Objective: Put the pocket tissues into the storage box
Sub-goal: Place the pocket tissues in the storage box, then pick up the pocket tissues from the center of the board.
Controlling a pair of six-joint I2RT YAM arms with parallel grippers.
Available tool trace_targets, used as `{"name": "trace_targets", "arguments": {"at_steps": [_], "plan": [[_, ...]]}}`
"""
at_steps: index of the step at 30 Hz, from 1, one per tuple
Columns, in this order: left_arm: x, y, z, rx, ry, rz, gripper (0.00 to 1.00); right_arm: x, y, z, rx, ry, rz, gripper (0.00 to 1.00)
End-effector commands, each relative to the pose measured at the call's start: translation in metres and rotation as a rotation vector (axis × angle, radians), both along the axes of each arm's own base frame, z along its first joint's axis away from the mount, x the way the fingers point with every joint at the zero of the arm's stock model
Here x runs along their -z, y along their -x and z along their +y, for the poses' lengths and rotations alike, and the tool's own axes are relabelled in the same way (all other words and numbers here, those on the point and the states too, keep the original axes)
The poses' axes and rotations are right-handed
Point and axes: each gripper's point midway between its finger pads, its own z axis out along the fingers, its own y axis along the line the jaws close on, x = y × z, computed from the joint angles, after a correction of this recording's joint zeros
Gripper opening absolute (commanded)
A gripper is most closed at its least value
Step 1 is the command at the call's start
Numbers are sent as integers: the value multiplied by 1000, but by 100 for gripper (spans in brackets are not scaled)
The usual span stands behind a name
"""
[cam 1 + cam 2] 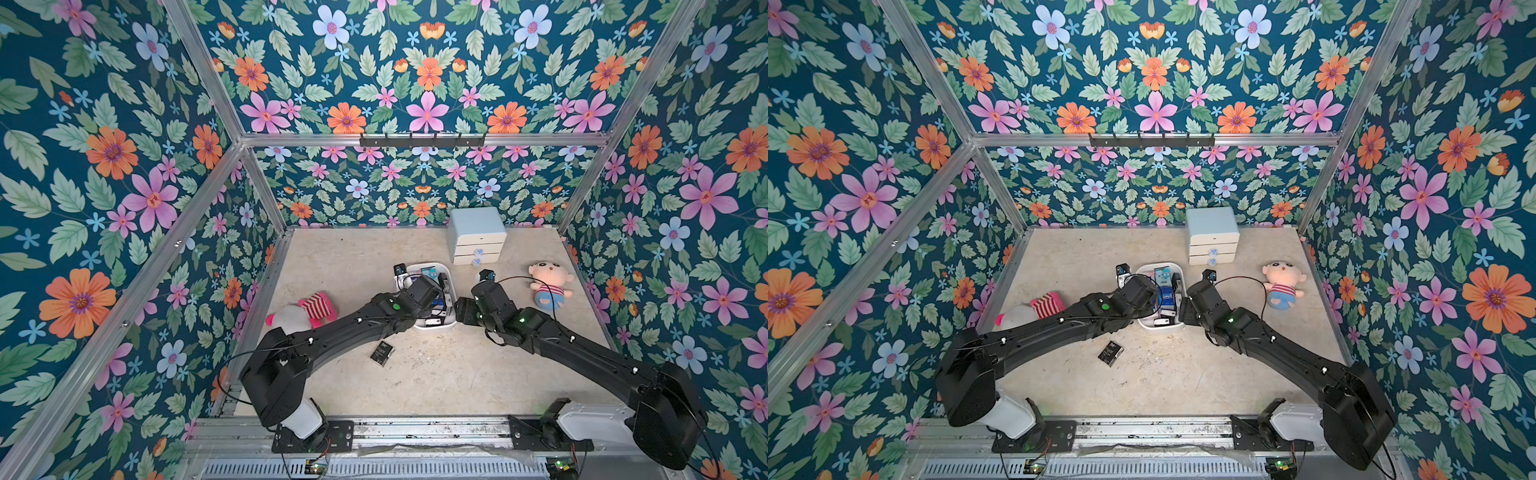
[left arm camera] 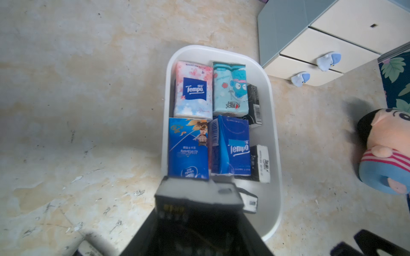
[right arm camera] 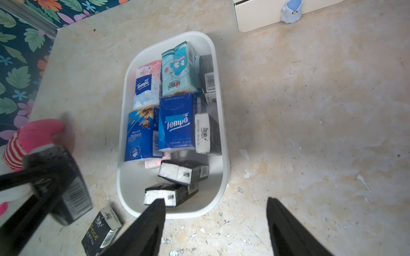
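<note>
Table — storage box, cabinet, dolls, black packet

Storage box: middle hidden under left arm. Black packet: blurred, lettering unreadable. Drawer cabinet: wholly in view.

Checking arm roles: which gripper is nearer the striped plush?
Left. The left gripper, holding a black packet, is on the storage box's side facing the striped plush; the right gripper, opposite.
</note>
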Motion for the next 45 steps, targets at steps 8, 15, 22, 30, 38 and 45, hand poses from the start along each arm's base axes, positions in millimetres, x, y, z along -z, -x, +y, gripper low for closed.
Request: {"name": "trace_targets", "arguments": {"at_steps": [8,15,22,30,38,45], "plan": [[13,-16,-5,-39,-57,-54,50,-2,3,-2,10,-25,2,76],[26,-20,-13,-21,-90,-37,53,-4,3,-4,12,-17,-1,76],[20,-15,-8,-33,-67,-21,68,-4,3,-6,11,-9,-2,77],[-7,0,12,-49,-12,-43,73,0,2,-5,1,0,9,76],[19,30,52,14,-134,62,79,5,1,1,-29,4,29,77],[57,75,93,114,-233,185,84,6,2,1,-36,9,34,77]]}}
